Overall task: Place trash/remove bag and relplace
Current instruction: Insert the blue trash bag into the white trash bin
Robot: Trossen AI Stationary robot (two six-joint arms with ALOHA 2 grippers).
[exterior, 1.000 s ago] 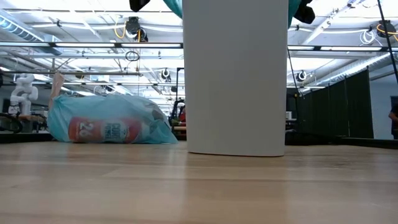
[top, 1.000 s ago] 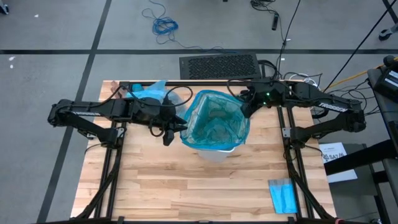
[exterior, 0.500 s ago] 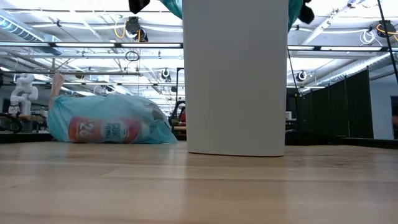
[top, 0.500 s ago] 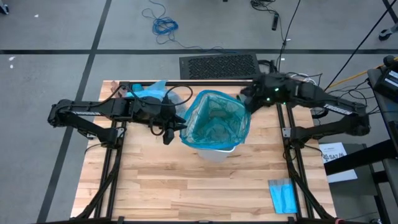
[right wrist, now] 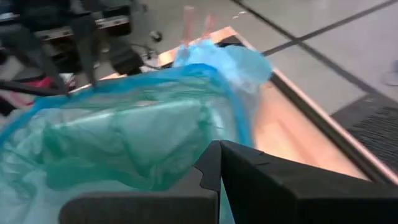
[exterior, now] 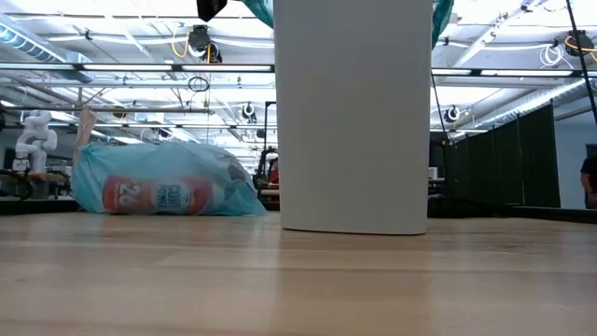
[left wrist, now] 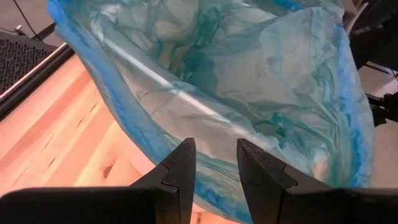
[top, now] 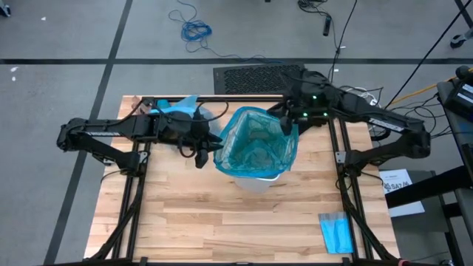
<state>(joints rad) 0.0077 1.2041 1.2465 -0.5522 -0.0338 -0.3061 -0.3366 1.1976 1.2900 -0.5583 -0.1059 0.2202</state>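
1. Far left, back of the light wooden table (top: 222,222): a filled, crinkly light-blue plastic bag (exterior: 163,191) lies on its side w/ trash inside; a red-and-white small bottle (exterior: 154,196) shows through the film in the low view. It sits close beside the bin, prob. set aside so the rim work stays clear.

2. Left gripper (top: 199,157) hangs just beside the bin's left edge. In its wrist view the two dark fingers (left wrist: 180,171) stand a little apart w/ a gap between them, the liner's rim just beyond the tips. Can't tell if any film is caught in that gap; reads as parked at the hem, ready to tug it down over the lip.

3. Centre: tall white plastic bin (exterior: 354,117) stands upright, lined w/ a darker teal-green translucent plastic liner (top: 255,144). Liner mouth is spread open over the top, hem draped outward, so it looks close to seated; interior looks empty of litter as far as visible.

4. Right gripper (top: 287,122) is at the liner's back-right rim, fingers pressed together. Whether it pinches the hem I can't tell; it touches or nearly touches the edge, likely to smooth that corner.

5. Front right of table: a small flat folded blue sheet (top: 336,233), well apart from both arms, prob. a spare.
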